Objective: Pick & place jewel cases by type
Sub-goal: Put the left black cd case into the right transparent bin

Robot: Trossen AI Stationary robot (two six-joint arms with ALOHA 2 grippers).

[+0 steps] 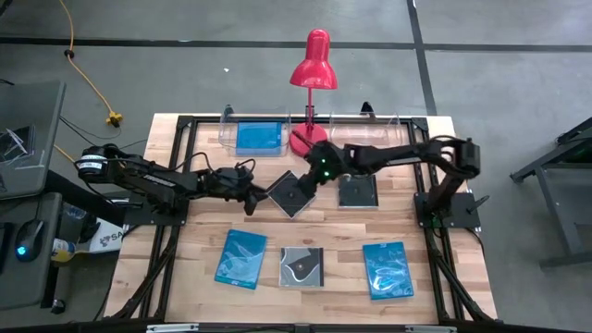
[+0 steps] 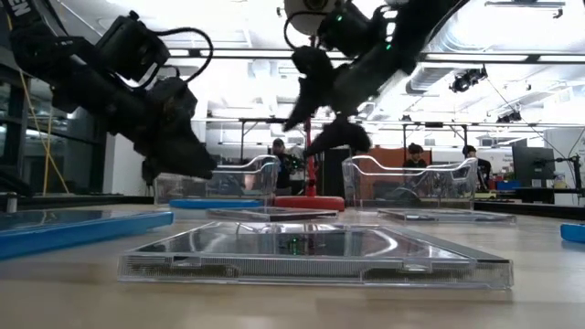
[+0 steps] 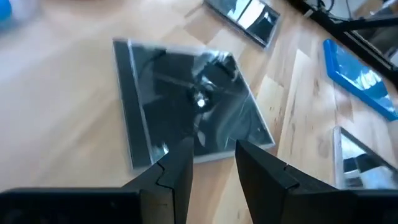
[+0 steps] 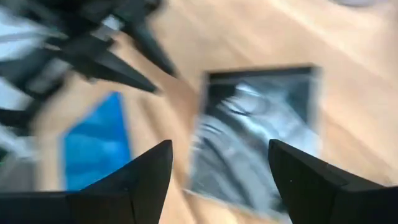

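Observation:
A black jewel case (image 1: 294,194) lies flat on the table's middle, turned cornerwise. It also shows in the left wrist view (image 3: 186,106) and the right wrist view (image 4: 261,130). My left gripper (image 1: 252,199) is open just left of it, its fingertips (image 3: 211,146) over the case's near edge. My right gripper (image 1: 311,180) is partly open above the case's far right corner (image 4: 217,149). In the low view both grippers stand above the table, the left gripper (image 2: 178,172) lower than the right gripper (image 2: 324,123). A second dark case (image 1: 357,191) lies to the right.
A blue case (image 1: 240,257), a dark case with a white swirl (image 1: 302,266) and another blue case (image 1: 388,268) lie in a row near the front edge. A clear tray (image 1: 228,129) at the back left holds a blue case (image 1: 259,137). A second clear tray (image 1: 379,129) and a red lamp (image 1: 313,69) stand at the back.

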